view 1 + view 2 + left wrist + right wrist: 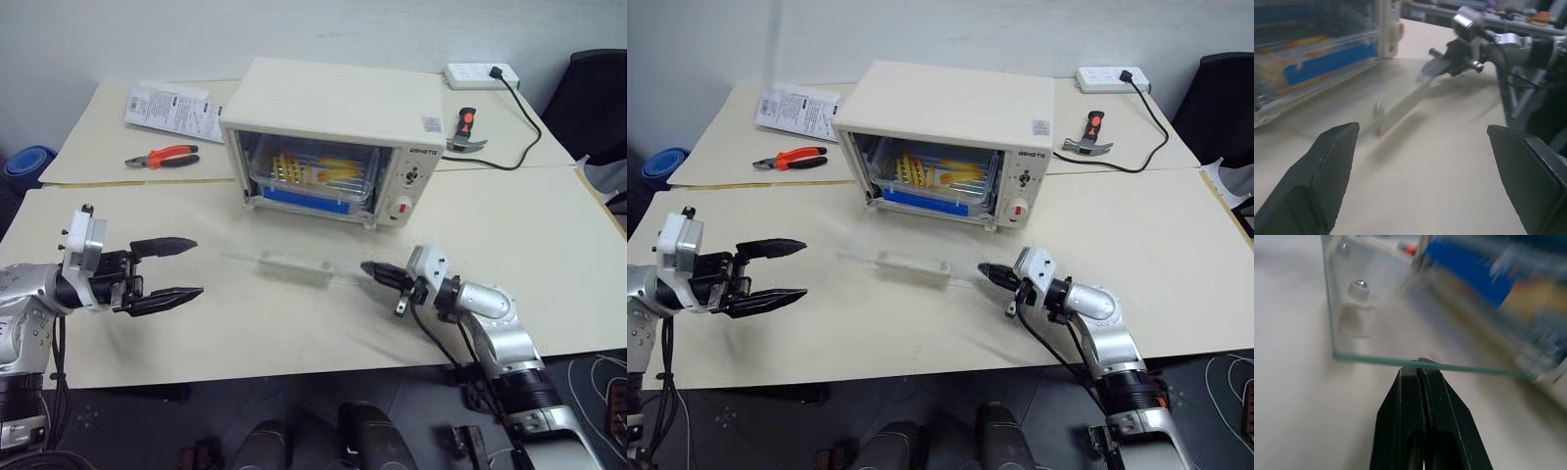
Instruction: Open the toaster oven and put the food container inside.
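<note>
Arms level over table (549, 255), before oven (333, 137).
Left gripper (167, 270) wide, empty; right gripper (376, 272) pinched together, tips at glass door (294, 266) edge.

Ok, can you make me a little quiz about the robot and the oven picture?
1. True or false: the toaster oven has its glass door folded down open.
2. Where is the food container? A) beside the pliers B) inside the oven C) in a gripper
3. Which gripper has its fingers spread wide apart?

Key:
1. True.
2. B, on the rack inside.
3. The left gripper; the right gripper is shut, at the door's edge.
</note>
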`<state>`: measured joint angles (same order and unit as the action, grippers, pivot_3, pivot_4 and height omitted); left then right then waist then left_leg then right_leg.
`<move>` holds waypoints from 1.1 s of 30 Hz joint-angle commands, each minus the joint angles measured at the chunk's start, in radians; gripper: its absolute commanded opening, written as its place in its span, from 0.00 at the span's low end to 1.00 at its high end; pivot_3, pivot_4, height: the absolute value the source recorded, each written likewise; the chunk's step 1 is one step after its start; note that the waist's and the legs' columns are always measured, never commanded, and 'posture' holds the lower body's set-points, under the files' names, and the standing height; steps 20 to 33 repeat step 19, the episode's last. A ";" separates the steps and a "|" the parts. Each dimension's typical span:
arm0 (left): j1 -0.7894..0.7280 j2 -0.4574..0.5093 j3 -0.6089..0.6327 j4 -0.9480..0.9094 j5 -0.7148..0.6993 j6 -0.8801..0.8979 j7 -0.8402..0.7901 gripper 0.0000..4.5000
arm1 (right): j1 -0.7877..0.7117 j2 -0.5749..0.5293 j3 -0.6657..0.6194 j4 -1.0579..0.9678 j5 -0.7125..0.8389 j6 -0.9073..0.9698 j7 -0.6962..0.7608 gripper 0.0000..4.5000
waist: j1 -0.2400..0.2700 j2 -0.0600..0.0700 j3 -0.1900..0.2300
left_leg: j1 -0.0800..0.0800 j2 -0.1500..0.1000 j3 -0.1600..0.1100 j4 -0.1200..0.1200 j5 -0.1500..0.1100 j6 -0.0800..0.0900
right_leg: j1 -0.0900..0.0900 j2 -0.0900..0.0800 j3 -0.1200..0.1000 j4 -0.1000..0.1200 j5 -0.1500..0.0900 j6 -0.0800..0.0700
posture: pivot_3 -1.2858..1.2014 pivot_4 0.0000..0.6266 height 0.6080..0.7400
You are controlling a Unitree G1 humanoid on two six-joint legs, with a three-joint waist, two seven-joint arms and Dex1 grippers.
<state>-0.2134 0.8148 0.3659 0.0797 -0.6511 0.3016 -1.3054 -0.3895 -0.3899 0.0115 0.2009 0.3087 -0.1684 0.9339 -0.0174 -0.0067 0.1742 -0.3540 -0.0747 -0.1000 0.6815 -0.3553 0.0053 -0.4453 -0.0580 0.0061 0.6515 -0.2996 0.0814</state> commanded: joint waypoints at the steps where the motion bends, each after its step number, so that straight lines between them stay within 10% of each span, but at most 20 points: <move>1: 0.032 -0.027 0.067 -0.049 0.016 -0.053 0.094 0.99 | -0.039 0.038 -0.091 -0.086 0.133 0.004 -0.030 0.00 | 0.001 0.000 0.000 | 0.000 0.000 0.000 0.000 0.000 0.000 | 0.000 0.000 0.000 0.000 0.000 0.000 | 0.52 0.24 1.00; 7: 0.171 -0.095 0.092 -0.130 0.107 -0.148 0.249 0.99 | -0.048 -0.004 -0.139 -0.229 0.275 0.154 -0.006 0.00 | 0.005 0.000 0.000 | 0.000 0.000 0.000 -0.001 0.000 0.000 | 0.000 0.000 0.000 -0.001 0.000 0.000 | 0.52 0.24 1.00; 19: 0.388 -0.152 0.087 -0.250 0.165 -0.231 0.348 1.00 | 0.182 -0.262 -0.102 -0.117 0.113 -0.012 0.284 0.74 | 0.027 0.000 0.000 | 0.000 0.000 0.001 0.000 -0.001 0.002 | 0.003 -0.001 0.000 -0.005 0.000 0.000 | 0.52 0.24 1.00; 33: 0.388 -0.152 0.087 -0.250 0.165 -0.231 0.348 1.00 | 0.182 -0.262 -0.102 -0.117 0.113 -0.012 0.284 0.74 | 0.027 0.000 0.000 | 0.000 0.000 0.001 0.000 -0.001 0.002 | 0.003 -0.001 0.000 -0.005 0.000 0.000 | 0.52 0.24 1.00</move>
